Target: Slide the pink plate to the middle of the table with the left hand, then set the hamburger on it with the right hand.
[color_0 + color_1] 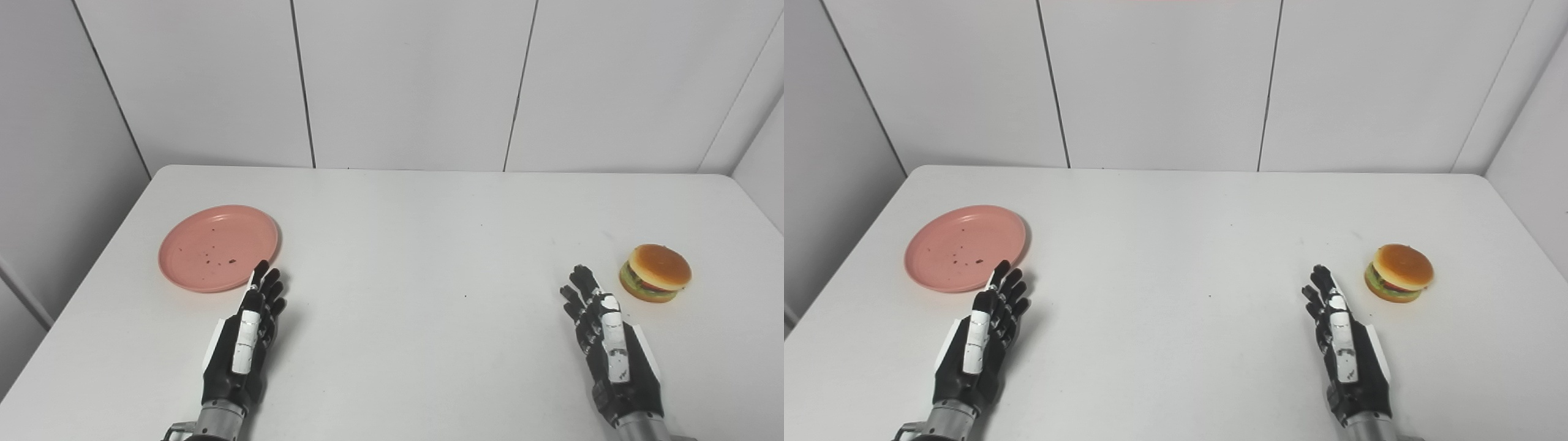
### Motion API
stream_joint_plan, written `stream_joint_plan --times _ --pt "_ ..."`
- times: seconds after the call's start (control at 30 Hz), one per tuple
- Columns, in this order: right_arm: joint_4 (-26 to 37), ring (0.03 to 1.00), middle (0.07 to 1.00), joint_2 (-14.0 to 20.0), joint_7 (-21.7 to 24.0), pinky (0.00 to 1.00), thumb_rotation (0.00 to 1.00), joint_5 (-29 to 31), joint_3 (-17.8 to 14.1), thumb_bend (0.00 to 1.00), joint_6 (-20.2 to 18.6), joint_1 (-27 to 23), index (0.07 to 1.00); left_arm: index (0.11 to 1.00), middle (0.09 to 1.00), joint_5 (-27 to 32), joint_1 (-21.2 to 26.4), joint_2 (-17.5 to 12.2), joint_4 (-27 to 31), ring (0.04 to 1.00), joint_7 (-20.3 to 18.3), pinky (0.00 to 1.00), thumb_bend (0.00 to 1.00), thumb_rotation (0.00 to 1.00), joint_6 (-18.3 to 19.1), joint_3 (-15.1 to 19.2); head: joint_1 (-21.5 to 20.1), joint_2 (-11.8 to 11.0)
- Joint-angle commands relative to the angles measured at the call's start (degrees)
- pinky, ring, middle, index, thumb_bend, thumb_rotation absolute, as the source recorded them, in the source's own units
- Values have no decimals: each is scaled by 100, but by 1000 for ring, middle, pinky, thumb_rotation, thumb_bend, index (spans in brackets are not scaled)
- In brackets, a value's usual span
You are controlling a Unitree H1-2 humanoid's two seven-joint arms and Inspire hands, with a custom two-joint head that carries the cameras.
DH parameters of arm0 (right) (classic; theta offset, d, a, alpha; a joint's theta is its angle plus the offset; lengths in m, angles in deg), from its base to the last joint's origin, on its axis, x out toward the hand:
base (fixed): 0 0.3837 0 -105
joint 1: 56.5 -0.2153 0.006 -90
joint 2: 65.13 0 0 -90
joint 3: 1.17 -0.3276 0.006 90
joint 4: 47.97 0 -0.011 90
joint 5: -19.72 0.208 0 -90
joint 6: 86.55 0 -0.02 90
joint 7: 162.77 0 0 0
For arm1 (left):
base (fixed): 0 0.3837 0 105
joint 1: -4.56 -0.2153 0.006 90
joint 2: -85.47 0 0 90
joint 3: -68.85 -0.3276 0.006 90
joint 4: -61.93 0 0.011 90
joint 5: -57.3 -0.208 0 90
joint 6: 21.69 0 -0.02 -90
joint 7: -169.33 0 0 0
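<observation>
Left hand (245,343): I see fingers spread, empty, beside pink plate (218,247).
Right hand (612,343): open, near hamburger (655,272).

Both cameras sit high at the near edge of the wide white desk (392,257) and look down and forward toward the grey panelled wall (1164,79). They sit side by side and share nearly the whole scene.

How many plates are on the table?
1. The pink plate lies on the table's left side, just beyond the left hand. Nothing seems hidden.
</observation>
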Motion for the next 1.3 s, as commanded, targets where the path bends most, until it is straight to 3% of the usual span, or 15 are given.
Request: stream_joint_plan --times 0.0,0.17,1.27 --pt "88 949 969 39 51 991 1000 22 -33 842 55 -89 945 1000 1000 -100 -9 -114 76 1000 -15 1000 976 908 -223 -61 35 -22" --pt "-157 953 975 160 204 1000 1000 183 -147 859 242 -74 951 1000 999 -356 -71 33 61 1000 91 1000 998 900 -264 -204 431 -288" --pt "-1625 960 990 459 820 1000 1000 600 -444 868 1180 -371 975 1000 1000 -835 181 282 -1176 1000 525 1000 936 937 -1403 -679 1105 -1220"
